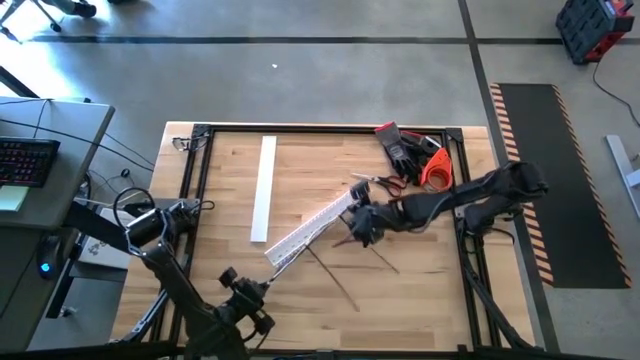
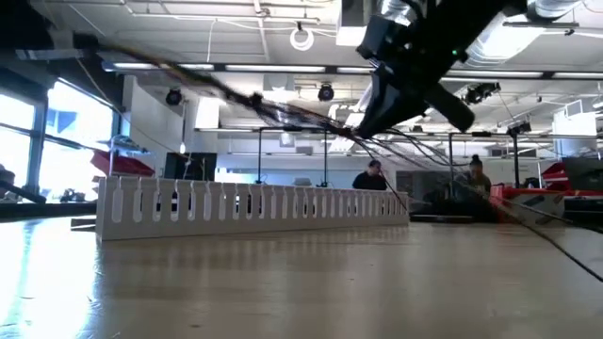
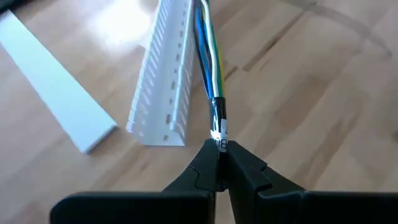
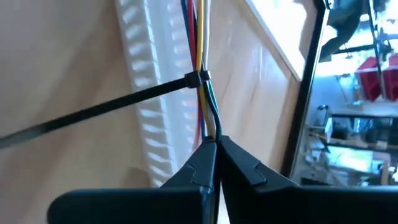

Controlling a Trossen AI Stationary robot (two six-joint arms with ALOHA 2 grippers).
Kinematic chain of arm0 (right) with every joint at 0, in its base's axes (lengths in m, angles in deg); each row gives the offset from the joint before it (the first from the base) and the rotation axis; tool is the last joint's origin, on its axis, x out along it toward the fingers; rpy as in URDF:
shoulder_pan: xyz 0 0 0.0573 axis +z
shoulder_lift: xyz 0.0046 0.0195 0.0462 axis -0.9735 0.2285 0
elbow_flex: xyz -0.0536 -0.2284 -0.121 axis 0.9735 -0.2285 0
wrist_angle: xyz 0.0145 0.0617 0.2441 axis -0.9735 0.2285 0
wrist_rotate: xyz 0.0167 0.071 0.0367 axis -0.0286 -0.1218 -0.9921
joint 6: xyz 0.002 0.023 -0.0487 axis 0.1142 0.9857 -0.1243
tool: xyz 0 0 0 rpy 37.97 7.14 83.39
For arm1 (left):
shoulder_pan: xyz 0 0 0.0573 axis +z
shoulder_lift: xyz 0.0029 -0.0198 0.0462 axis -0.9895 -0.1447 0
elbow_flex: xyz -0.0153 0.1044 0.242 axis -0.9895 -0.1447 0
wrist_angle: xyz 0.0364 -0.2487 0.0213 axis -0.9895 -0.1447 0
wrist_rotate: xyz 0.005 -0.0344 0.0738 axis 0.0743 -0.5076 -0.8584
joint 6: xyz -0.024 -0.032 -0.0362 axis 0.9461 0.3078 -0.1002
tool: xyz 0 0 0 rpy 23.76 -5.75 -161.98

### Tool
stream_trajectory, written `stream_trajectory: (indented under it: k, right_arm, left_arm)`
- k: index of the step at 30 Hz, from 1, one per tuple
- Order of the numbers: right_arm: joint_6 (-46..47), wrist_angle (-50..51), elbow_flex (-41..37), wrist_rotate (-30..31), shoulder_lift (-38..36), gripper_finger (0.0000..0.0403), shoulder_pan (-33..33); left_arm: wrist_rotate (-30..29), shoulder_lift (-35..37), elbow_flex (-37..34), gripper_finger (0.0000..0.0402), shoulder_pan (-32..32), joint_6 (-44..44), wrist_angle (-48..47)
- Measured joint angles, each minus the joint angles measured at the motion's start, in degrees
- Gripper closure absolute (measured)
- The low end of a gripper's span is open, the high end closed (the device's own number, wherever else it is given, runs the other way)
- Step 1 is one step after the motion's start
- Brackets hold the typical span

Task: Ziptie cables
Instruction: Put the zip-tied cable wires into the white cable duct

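The cables [image 3: 208,56], a thin bundle of coloured wires, run stretched in the air between my two grippers, above the white slotted channel [image 1: 308,232]. My left gripper [image 1: 258,290] is shut on one end at the table's near left. My right gripper [image 1: 352,232] is shut on the bundle near the table's middle. One black ziptie [image 4: 198,79] is looped round the bundle just ahead of the right fingers, and its long tail [image 4: 87,115] sticks out sideways. In the low view the cables [image 2: 236,92] cross high above the channel [image 2: 254,207]. My left gripper pinches the bundle between its two fingertips at the end with the white label [image 3: 221,135]. The wires leave the fingertips straight ahead, in line with the fingers. This end is lifted clear of the table, and the bundle runs taut toward the other gripper. My right gripper pinches the bundle [image 4: 211,129] between its two fingertips, a short way behind the ziptie's loop. The wires run on ahead in line with the fingers. The bundle is clear of the table and passes over the channel.
A flat white strip [image 1: 263,188] lies left of the channel. Scissors [image 1: 375,182], black gloves [image 1: 400,145] and an orange tool [image 1: 435,168] sit at the far right corner.
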Motion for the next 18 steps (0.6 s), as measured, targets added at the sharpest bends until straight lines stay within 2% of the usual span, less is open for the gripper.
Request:
stream_trajectory:
  k: [5, 9, 14, 18]
  right_arm:
    - [-9.27, 0.33, 1.09, -6.83, -0.02, 0.0403, -7.00]
    - [-11.25, 0.33, 1.01, -12.19, 0.00, 0.0403, -11.12]
    - [-11.73, 0.82, 0.95, -15.57, 0.42, 0.0403, -14.02]
    - [-14.42, 1.93, 0.96, -15.84, 0.42, 0.0403, -15.86]
  left_arm:
    - [-0.01, -0.08, -7.57, 0.0401, 1.36, -0.92, 9.41]
    - [2.15, -0.10, -12.50, 0.0401, 3.07, -2.63, 10.18]
    - [2.80, -0.08, -16.60, 0.0401, 5.53, -6.41, 12.98]
    - [2.89, -0.03, -18.37, 0.0401, 7.12, -10.74, 16.33]
